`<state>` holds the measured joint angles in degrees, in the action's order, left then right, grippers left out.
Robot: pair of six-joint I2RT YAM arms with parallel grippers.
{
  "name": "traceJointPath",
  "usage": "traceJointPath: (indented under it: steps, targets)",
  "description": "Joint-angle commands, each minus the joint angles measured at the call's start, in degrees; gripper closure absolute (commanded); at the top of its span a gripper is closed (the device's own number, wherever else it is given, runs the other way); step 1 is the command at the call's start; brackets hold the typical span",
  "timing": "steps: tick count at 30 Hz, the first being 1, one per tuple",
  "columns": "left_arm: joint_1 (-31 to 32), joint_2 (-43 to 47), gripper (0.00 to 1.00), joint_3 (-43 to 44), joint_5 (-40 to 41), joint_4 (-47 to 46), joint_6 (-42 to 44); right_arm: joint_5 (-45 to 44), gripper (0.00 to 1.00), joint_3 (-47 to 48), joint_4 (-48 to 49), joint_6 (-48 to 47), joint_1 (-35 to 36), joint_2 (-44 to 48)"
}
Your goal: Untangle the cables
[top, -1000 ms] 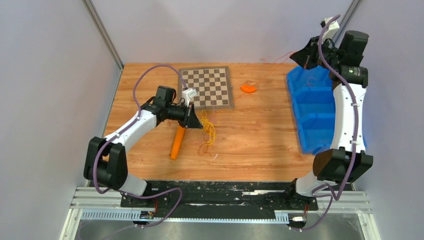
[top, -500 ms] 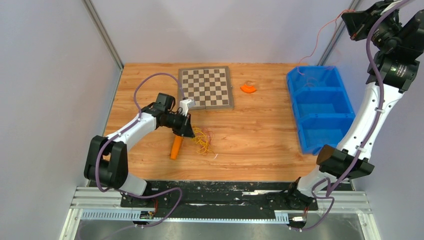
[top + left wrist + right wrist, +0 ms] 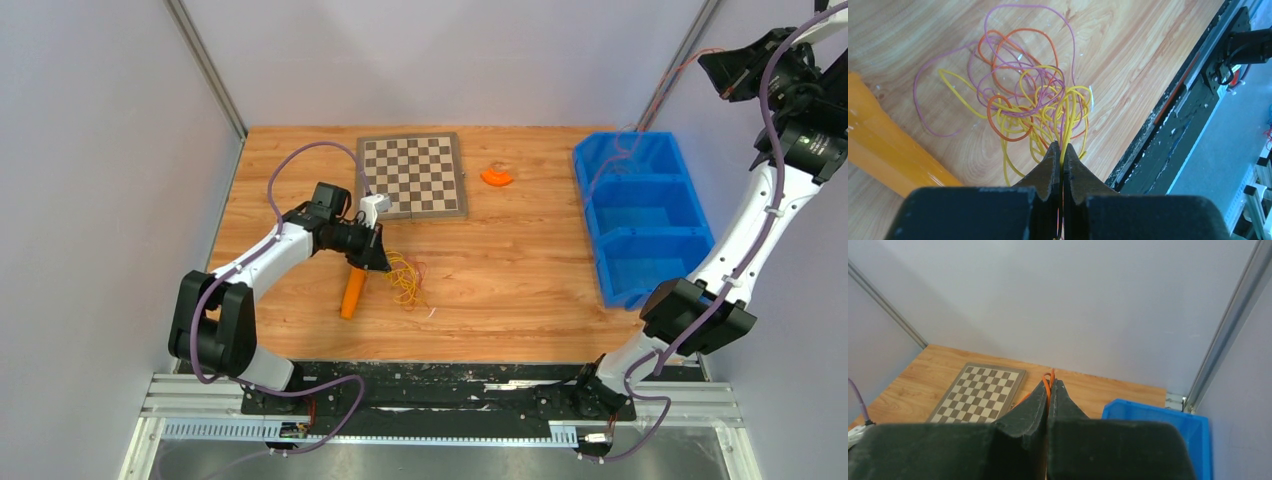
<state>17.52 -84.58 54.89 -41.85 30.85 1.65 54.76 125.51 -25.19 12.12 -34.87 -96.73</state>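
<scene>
The cables [image 3: 405, 279] lie as a small loose tangle of yellow, orange and purple wires on the wooden table, clear in the left wrist view [image 3: 1030, 102]. My left gripper [image 3: 376, 260] is low at the tangle's left edge. Its jaws [image 3: 1062, 149] are shut on a few yellow strands. My right gripper [image 3: 722, 74] is raised high at the far right, above the blue bin. It is shut on a thin orange wire [image 3: 1049, 377] that pokes out past its tips [image 3: 1049, 384]. A faint strand [image 3: 640, 128] trails down from it towards the bin.
An orange marker-shaped stick [image 3: 352, 293] lies just left of the tangle, also in the left wrist view [image 3: 883, 150]. A checkerboard [image 3: 413, 175] and a small orange piece [image 3: 496, 177] sit at the back. A blue three-compartment bin [image 3: 588, 200] stands at the right.
My right gripper has risen from the bin's back corner to high on the right, drawing a thin strand up. My left gripper lowered a little towards the table with the tangle, then stayed put.
</scene>
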Motion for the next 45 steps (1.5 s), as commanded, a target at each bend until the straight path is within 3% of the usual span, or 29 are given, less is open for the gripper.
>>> traceJointPath:
  steps: [1,12,26,32,39,45]
  targets:
    - [-0.13,0.28,1.00,3.30,-2.48,-1.38,-1.13,7.80,1.00,-2.78,2.06,2.55,-2.18,-0.79]
    - [-0.03,0.48,1.00,3.48,-4.09,-3.16,-3.70,0.62,1.00,-14.37,0.49,-9.39,-3.87,0.47]
    - [-0.03,-0.40,1.00,3.75,-3.33,-2.91,-2.18,-11.68,1.00,-4.56,0.47,-14.57,-7.08,-5.34]
    - [-0.03,-0.84,1.00,4.19,-3.02,-2.24,-1.72,-10.74,1.00,-1.80,0.42,-14.81,-8.88,-5.77]
    - [-0.03,-1.50,1.00,4.84,-2.92,-2.21,-1.93,-11.87,1.00,-5.51,0.86,-16.08,-9.15,-5.03]
    - [-0.03,-1.87,1.00,4.82,-2.79,-1.78,-1.73,-7.90,1.00,-10.94,-0.41,-16.35,-8.02,-5.34]
